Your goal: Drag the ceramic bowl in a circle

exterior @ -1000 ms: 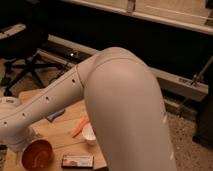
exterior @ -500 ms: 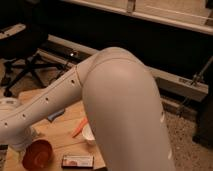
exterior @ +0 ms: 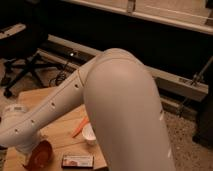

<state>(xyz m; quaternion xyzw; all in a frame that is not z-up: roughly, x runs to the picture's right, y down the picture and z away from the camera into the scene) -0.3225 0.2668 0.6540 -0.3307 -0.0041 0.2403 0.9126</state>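
Observation:
The ceramic bowl [exterior: 42, 156], reddish-brown with an orange-brown inside, sits near the front left corner of the wooden table [exterior: 50, 100]. My white arm sweeps down from the right across the table to the left. The gripper [exterior: 28, 151] at its end comes down at the bowl's left rim, mostly hidden behind the wrist, in front of the bowl. The bowl stands flat.
A small white cup [exterior: 90, 134] stands right of the bowl, with an orange carrot-like item [exterior: 79, 127] just beside it. A flat dark packet [exterior: 77, 160] lies at the front edge. An office chair [exterior: 20, 60] stands behind the table on the left.
The gripper has shifted only slightly, a little to the right; the bowl has not moved but is more covered by the gripper. The cup, orange item and packet have not moved.

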